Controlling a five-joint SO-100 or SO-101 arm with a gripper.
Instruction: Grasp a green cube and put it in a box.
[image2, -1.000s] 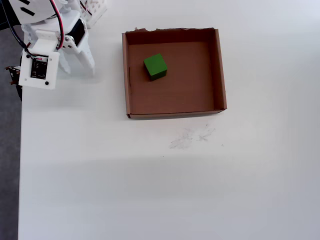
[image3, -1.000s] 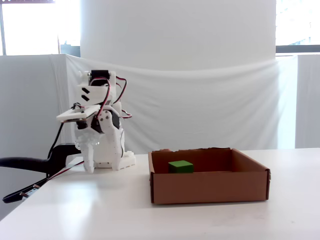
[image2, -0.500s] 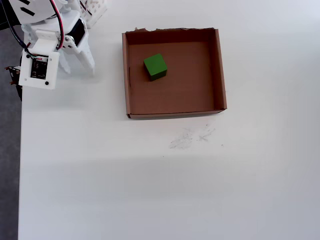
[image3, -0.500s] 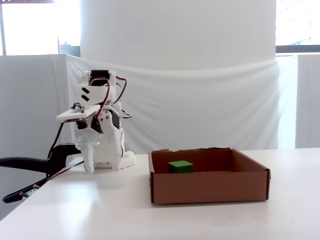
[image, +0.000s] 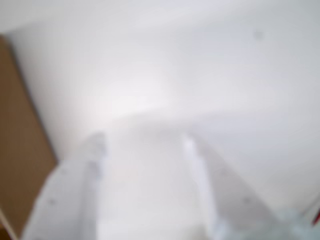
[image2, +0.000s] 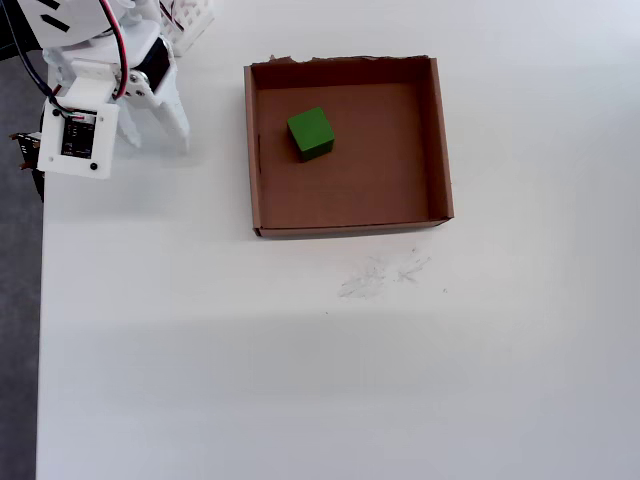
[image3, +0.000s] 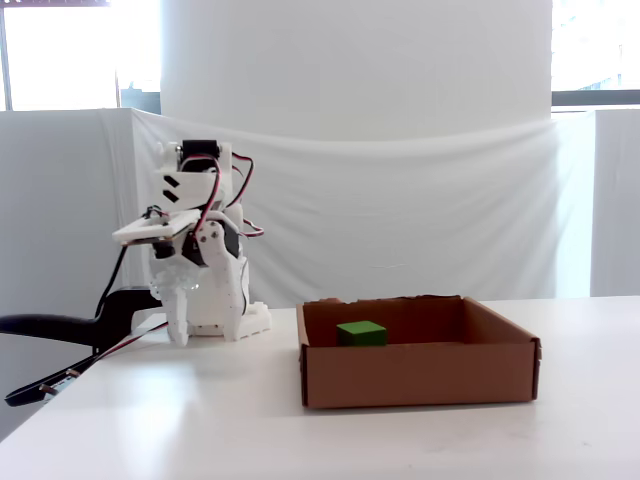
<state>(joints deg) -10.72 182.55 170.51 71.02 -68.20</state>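
The green cube lies inside the brown cardboard box, in its upper left part, clear of the walls. In the fixed view the cube shows over the box's front wall. My gripper is left of the box in the overhead view, folded close to the arm's base, pointing down at the table, open and empty. In the blurred wrist view the gripper has only white table between its two fingers, and the box shows as a brown strip at the left edge. In the fixed view the gripper hangs just above the table.
The white table's edge runs down the left of the overhead view, with grey floor beyond. Faint scuff marks lie below the box. Black cables trail off left of the arm's base. A white curtain stands behind the table.
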